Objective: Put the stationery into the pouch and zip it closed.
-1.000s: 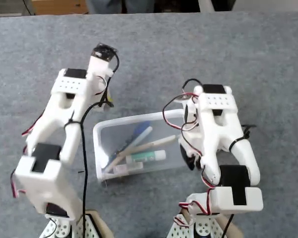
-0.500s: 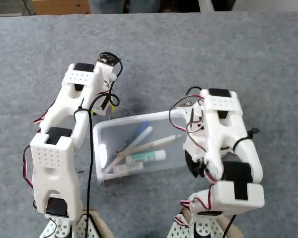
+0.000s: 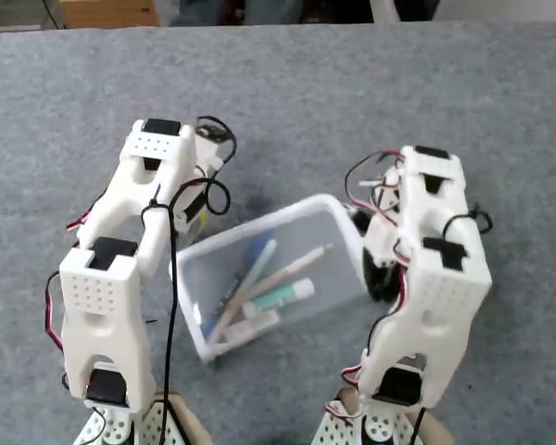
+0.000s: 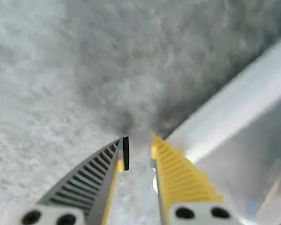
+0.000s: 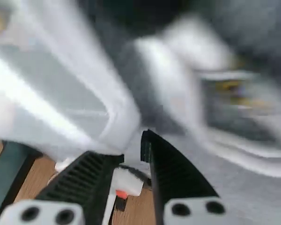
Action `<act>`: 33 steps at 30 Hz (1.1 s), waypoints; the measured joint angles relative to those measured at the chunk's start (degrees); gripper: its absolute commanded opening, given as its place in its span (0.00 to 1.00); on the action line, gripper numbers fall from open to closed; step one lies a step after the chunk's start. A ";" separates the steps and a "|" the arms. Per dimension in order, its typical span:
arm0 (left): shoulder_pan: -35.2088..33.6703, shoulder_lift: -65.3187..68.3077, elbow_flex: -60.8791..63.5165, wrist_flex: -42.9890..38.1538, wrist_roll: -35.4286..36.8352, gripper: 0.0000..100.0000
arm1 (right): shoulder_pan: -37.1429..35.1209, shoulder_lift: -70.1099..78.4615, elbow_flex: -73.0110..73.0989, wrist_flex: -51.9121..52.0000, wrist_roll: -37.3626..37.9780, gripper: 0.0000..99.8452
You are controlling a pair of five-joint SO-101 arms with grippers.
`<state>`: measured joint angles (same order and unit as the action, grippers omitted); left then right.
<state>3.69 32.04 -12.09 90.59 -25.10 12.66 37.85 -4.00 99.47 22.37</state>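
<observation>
Clear pouch [image 3: 338, 273], one; about five stationery pieces [image 3: 278, 297] inside; left claw [image 4: 139, 152], right claw [image 5: 132, 147] narrowly parted.

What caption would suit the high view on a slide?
The left arm and right arm flank the clear pouch, pens inside, on a grey table.

In your right wrist view the pouch [image 5: 61, 93] is smeared, so whether the right gripper [image 5: 132, 149] touches its corner is unclear; perhaps it sits just beside. The left wrist view's edge cuts the pouch off.
</observation>
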 measured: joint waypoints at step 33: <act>-0.88 -50.81 36.57 -8.70 -5.63 0.25 | -20.57 21.54 -57.93 1.41 -7.30 0.08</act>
<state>2.81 -18.77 24.48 81.89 -30.73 -7.91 59.38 -61.93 100.88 15.08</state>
